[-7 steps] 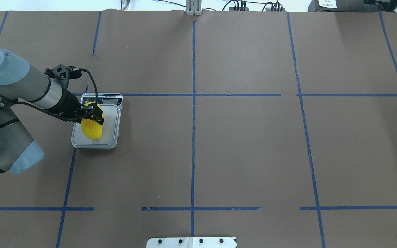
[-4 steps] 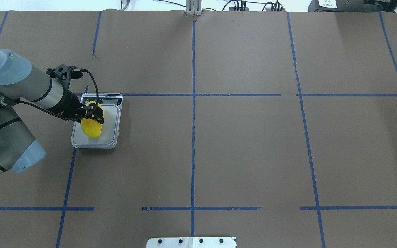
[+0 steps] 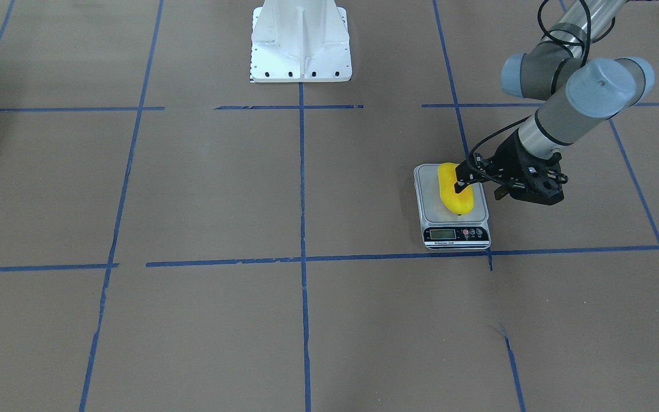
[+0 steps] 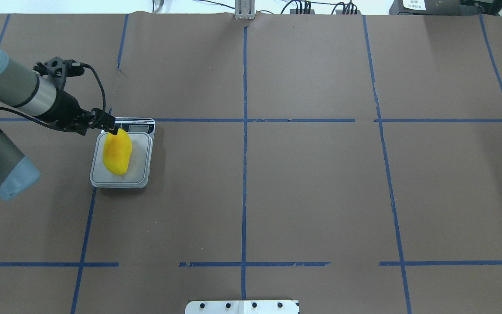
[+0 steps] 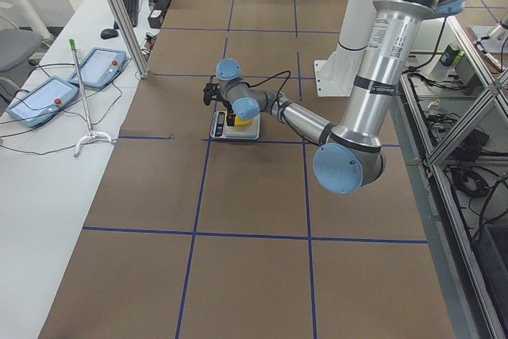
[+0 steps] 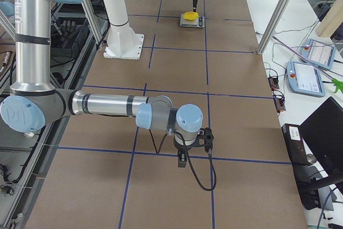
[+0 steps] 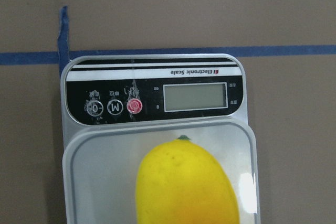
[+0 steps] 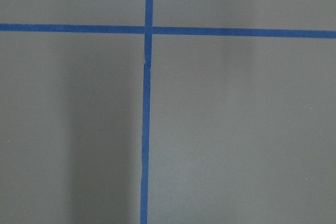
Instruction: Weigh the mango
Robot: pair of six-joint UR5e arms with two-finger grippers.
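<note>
The mango (image 4: 117, 152) is yellow with an orange blush and lies free on the platform of a small digital scale (image 4: 140, 173) at the left of the table. It also shows in the front view (image 3: 454, 193) and fills the bottom of the left wrist view (image 7: 186, 187), below the scale's display panel (image 7: 195, 97). My left gripper (image 4: 109, 125) is open and empty, raised over the mango's display-side end, not touching it. My right gripper (image 6: 181, 160) points down over bare table far from the scale; I cannot tell whether it is open or shut.
The robot's white base plate (image 3: 301, 43) stands mid-table at the robot's edge. Blue tape lines (image 4: 244, 174) divide the brown table cover. Control pendants (image 5: 95, 65) and a pole lie on the side bench beyond the table.
My left gripper has let go of the mango and drawn back up and to the left. The mango now lies on the scale's platform by itself.
</note>
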